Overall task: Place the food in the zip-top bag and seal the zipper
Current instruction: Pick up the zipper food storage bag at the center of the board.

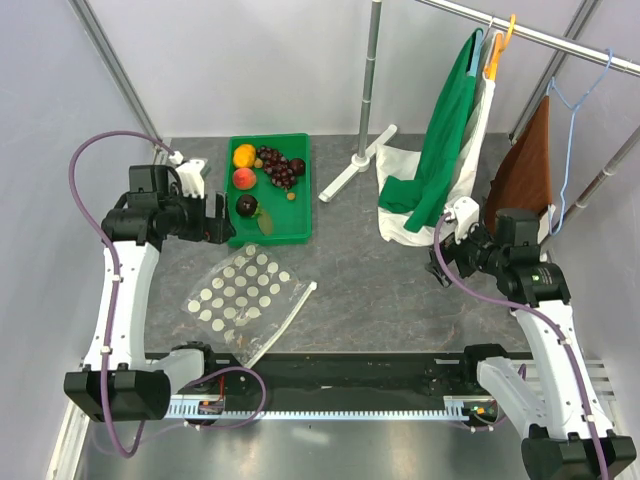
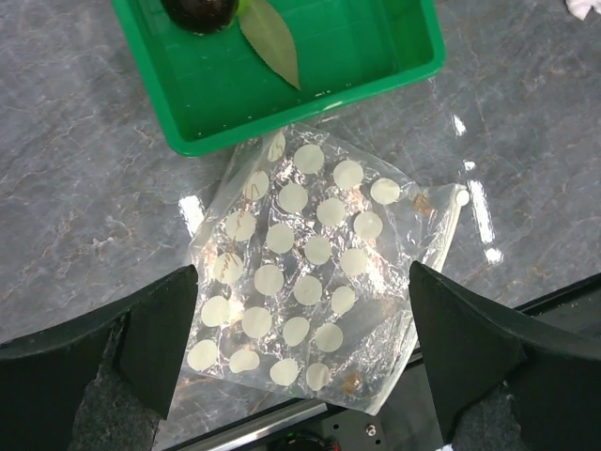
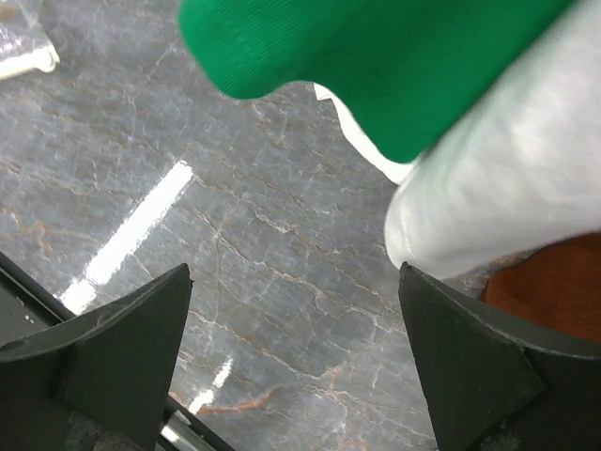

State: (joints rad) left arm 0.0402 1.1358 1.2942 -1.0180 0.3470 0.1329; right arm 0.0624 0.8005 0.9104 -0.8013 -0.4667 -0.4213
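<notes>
The tray point(image 1: 290, 228) is set by the far edge of the worktop point(image 1: 380, 290), left of its middle. In the tray, the orange point(image 1: 244, 155) is placed at the far left corner, the peach point(image 1: 243, 178) just before it and the plum point(image 1: 246, 206) before the peach; the grape bunch point(image 1: 275, 167) is laid to their right. The zip-top bag point(image 1: 240, 295) is spread flat on the worktop before the tray, towards the near edge, its far corner just beside the tray's near wall. The zipper point(image 1: 285, 320) is run along the bag's right side. A garment point(image 1: 445, 140) is hung from a rail point(image 1: 560, 40) over the far right corner.
</notes>
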